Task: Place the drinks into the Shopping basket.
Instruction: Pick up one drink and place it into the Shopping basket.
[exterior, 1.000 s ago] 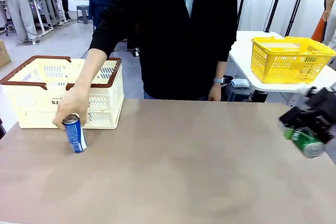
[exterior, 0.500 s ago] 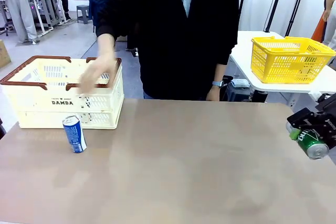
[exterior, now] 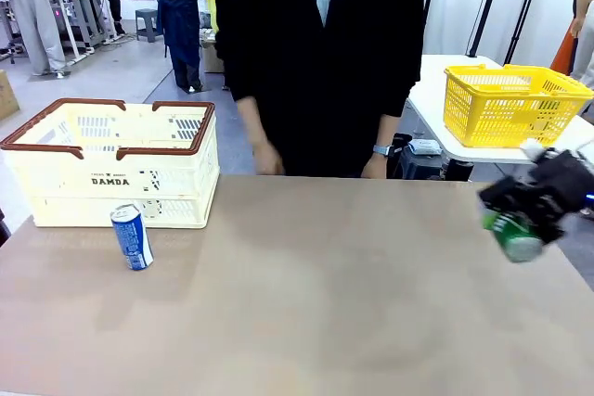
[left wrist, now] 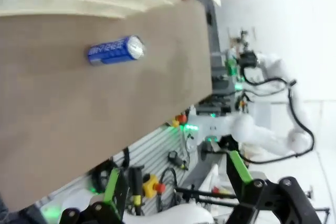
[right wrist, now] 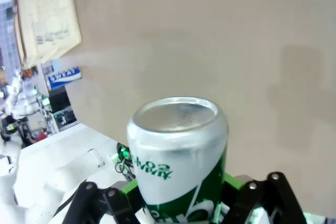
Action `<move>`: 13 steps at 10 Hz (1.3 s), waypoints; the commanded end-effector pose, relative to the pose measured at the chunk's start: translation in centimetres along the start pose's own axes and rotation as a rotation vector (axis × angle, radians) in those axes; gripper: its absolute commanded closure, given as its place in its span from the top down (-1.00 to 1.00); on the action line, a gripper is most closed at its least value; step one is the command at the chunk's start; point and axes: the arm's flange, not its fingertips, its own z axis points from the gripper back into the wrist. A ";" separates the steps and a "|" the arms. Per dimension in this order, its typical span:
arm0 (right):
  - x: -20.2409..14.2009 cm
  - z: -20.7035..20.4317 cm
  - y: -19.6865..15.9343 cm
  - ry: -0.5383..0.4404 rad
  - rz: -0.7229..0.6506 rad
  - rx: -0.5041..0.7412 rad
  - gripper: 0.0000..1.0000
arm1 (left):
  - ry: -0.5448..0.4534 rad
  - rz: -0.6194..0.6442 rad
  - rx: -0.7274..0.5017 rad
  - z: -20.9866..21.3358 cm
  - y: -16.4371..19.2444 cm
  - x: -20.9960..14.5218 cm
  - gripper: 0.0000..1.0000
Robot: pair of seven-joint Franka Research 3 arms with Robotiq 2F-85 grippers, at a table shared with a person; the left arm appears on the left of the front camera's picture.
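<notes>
My right hand (exterior: 527, 205) is at the right edge of the counter (exterior: 325, 303), lifted above the surface. Its two fingers are clamped on the green can (exterior: 511, 232). The can is tilted, with one silver end turned toward the front camera. In the right wrist view the can rises between the green pads, its silver end pointing away from the wrist and the white letters on its side. It touches nothing but the fingers.

My left hand (left wrist: 176, 190) has its fingers wide apart and holds nothing. It is off the counter on my side and looks across it at the blue can (exterior: 132, 237).

The blue can stands upright on the counter at the left, just in front of the front wall of the Shopping basket (exterior: 111, 179). The two do not touch. The basket sits at the far left corner of the counter, and I see no can inside it.

The person stands at the far side, and the person's hand (exterior: 267, 160) hangs near the far edge, touching nothing.
</notes>
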 end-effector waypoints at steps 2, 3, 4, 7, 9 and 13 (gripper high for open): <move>4.0 -12.3 12.4 -0.025 0.068 0.107 -1.00 | 0.096 -0.014 -0.041 -3.7 -1.6 -1.2 1.00; 4.8 -16.9 15.8 0.020 0.100 0.116 -1.00 | 0.102 -0.014 -0.048 -4.2 -1.7 -1.5 1.00; 4.9 -21.3 18.5 0.067 0.116 0.111 -1.00 | 0.113 0.001 -0.073 -4.7 -1.6 -2.0 1.00; 3.7 -31.1 21.7 0.165 0.133 0.007 -1.00 | 0.125 -0.020 -0.054 -5.2 -1.3 -1.7 1.00; 2.4 -33.4 21.5 0.229 0.138 -0.017 -1.00 | 0.125 -0.020 -0.054 -5.2 -1.3 -1.7 1.00; 2.4 -34.3 19.9 0.224 0.145 0.003 -1.00 | 0.125 -0.020 -0.054 -5.2 -1.3 -1.7 1.00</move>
